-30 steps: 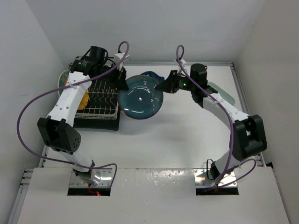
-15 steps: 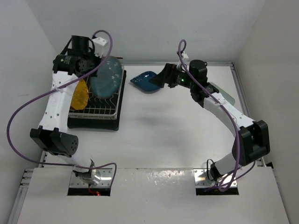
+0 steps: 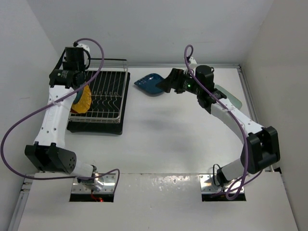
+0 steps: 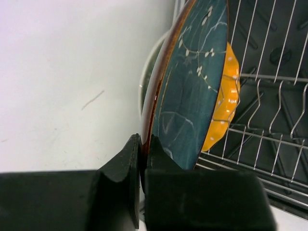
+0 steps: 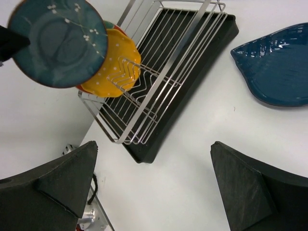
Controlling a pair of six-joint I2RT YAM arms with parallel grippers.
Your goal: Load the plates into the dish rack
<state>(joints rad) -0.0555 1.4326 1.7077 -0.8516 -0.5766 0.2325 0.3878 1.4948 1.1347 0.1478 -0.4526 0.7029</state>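
Now the left end effector (image 4: 142, 159), clenched on the upright teal plate (image 4: 192, 86) (gripped by its rim), holds it just beside the yellow plate (image 4: 226, 110) at the dish rack's (image 4: 269, 130) left edge.

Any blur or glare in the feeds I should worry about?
Left wrist: left gripper black and soft up close, faint sheen on teal plate. Right wrist: crisp on the dish rack, fingers dark. Top external: evenly lit, soft shadows only.

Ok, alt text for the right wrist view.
A teal round plate hangs at the end of a wire dish rack, overlapping a yellow dotted plate standing in it. A dark blue leaf-shaped plate lies on the table, beyond the open right end effector.
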